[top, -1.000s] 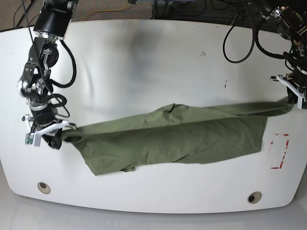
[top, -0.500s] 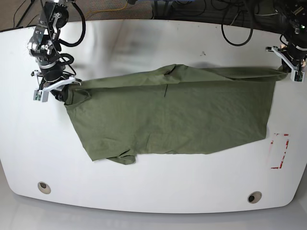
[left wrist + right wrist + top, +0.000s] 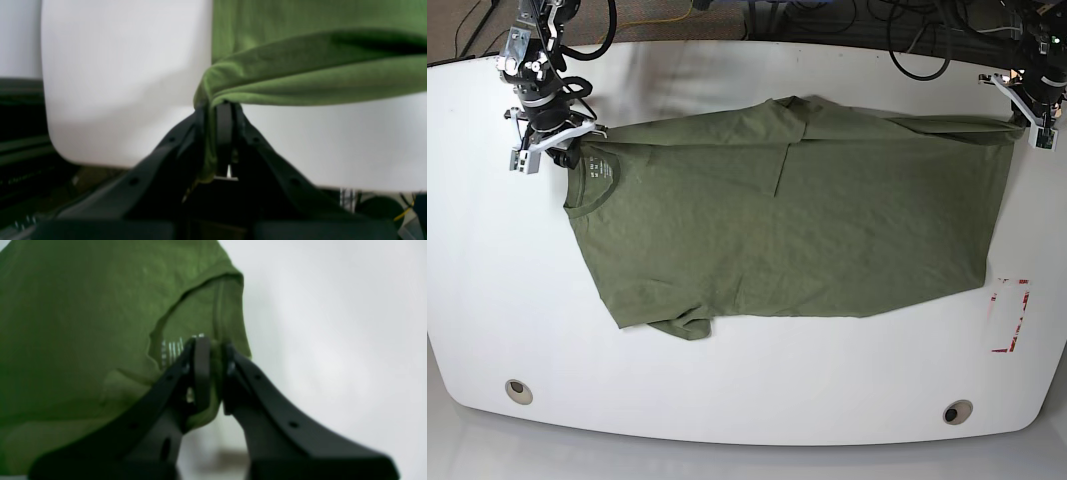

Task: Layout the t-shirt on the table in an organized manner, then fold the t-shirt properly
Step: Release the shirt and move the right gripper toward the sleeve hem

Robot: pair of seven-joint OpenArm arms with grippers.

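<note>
Now, t-shirt (image 3: 777, 220): olive-green soft cotton, wrinkly, spread over middle of table (image 3: 727, 390), one edge held up in air by both grippers; collar at robot's right side.
Table: glossy white top w/ rounded corners.
Left gripper (image 3: 217, 110): black jaws pressed together, hem corner is pinched.
Right gripper (image 3: 215, 346): black jaws pressed together, shoulder fabric near collar is pinched.
</note>
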